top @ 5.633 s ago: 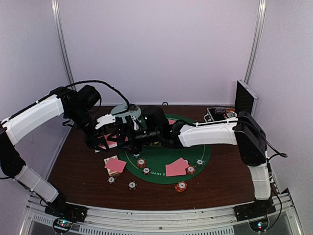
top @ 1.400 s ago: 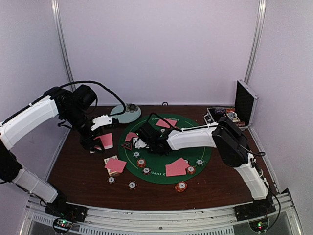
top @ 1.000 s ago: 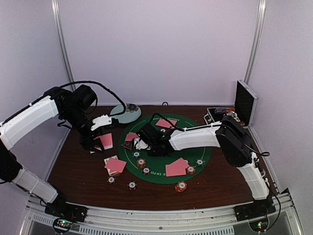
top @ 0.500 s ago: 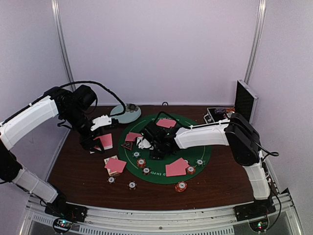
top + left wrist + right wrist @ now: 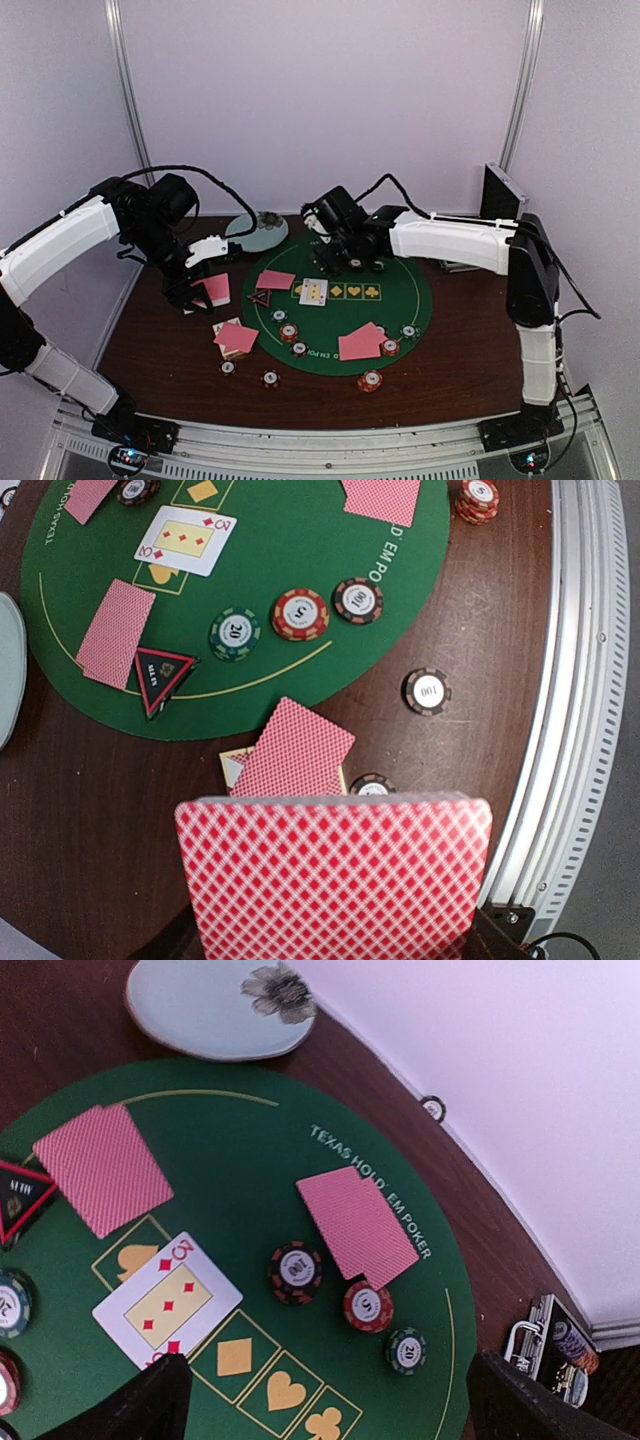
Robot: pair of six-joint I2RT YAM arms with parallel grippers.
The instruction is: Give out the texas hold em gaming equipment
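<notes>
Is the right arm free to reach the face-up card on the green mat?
Probably yes: the right end effector hangs open and empty just beyond the face-up card, which lies flat with nothing covering it.

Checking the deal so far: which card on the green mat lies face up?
The three of diamonds beside the gold suit marks; its white face shows, while the other cards show pink backs.

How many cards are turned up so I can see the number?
1. The three of diamonds lies face up on the green mat, beside a pink-backed card. Another may hide under the pink pile by the mat's edge.
</notes>
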